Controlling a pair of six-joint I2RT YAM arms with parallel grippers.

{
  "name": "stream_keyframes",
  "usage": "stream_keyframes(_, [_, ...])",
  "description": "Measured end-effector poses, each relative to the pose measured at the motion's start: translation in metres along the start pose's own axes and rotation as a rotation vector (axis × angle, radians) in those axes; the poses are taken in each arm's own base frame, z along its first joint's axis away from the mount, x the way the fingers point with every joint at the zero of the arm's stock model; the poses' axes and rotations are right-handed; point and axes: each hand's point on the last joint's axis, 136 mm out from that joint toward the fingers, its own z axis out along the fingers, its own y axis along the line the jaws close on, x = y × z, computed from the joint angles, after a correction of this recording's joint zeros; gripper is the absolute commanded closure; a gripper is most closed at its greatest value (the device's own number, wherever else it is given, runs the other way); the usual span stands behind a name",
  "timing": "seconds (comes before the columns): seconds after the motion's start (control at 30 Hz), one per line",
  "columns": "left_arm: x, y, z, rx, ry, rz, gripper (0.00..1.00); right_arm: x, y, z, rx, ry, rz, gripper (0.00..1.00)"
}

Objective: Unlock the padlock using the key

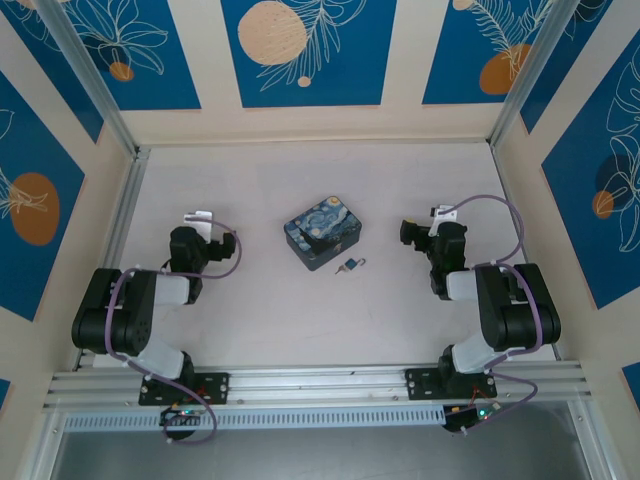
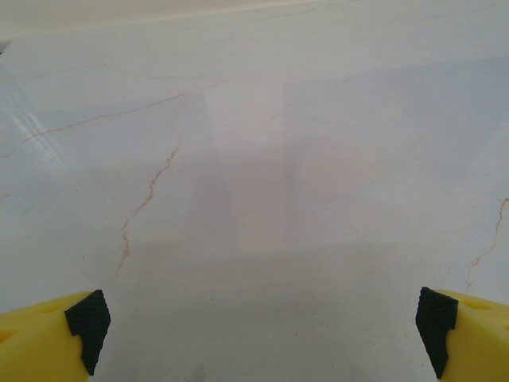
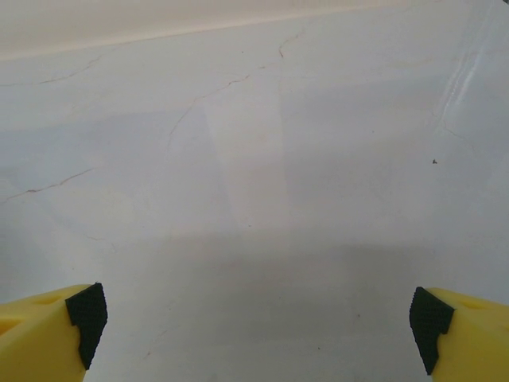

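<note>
The tiny padlock (image 1: 351, 265), bluish with a silvery shackle, lies on the table just right of the painted tin's near corner. A thin grey sliver, the key (image 1: 339, 270), lies against its left side. My left gripper (image 1: 200, 225) hovers well to the left of them and my right gripper (image 1: 438, 225) well to the right, both apart from the padlock. In the left wrist view the left gripper (image 2: 262, 322) stands open over bare table, its black pads (image 2: 87, 318) far apart. The right gripper (image 3: 258, 318) is likewise open, with nothing between its fingers.
A rectangular blue-and-yellow Starry-Night tin (image 1: 322, 232) sits mid-table, just behind the padlock. Aluminium rails (image 1: 120, 215) and patterned walls close in the left, right and back sides. The pale marbled tabletop (image 1: 290, 310) stretches between the arms.
</note>
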Motion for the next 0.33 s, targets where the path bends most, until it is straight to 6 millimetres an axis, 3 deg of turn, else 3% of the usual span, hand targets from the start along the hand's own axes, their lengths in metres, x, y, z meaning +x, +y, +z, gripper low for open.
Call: stream_keyframes(0.33, [-0.0001, 0.0, 0.0, 0.0, 0.0, 0.002, 0.0, -0.0009, -0.0011, 0.0001, -0.011, -0.001, 0.005, 0.01])
